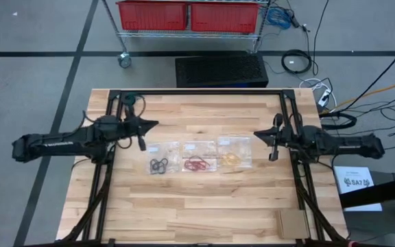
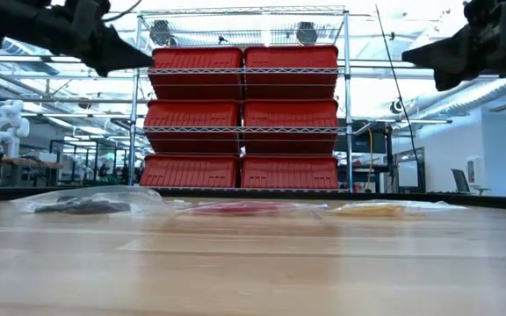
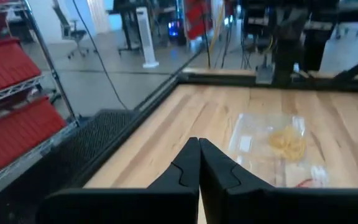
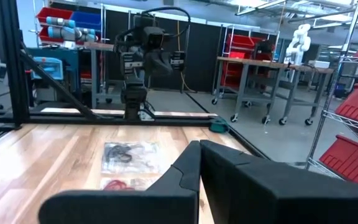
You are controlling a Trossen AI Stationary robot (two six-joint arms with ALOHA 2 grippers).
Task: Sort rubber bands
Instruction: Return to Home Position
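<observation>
Three clear flat bags lie in a row at the table's middle. The left bag holds black rubber bands point(image 1: 158, 165), the middle one red rubber bands point(image 1: 197, 163), the right one yellowish tan rubber bands point(image 1: 230, 158). My left gripper point(image 1: 155, 124) is shut and empty, raised above the table at its left side, pointing toward the right. My right gripper point(image 1: 256, 134) is shut and empty, raised at the right side, pointing left. In the left wrist view the tan bands point(image 3: 288, 143) lie beyond the shut fingers point(image 3: 199, 163); the right wrist view shows the black bands point(image 4: 129, 154).
A black frame point(image 1: 197, 92) borders the table's far and side edges. A small wooden block point(image 1: 292, 223) lies at the near right corner. Beyond the far edge stand a black mesh-topped box and a wire rack with red bins point(image 1: 187, 15).
</observation>
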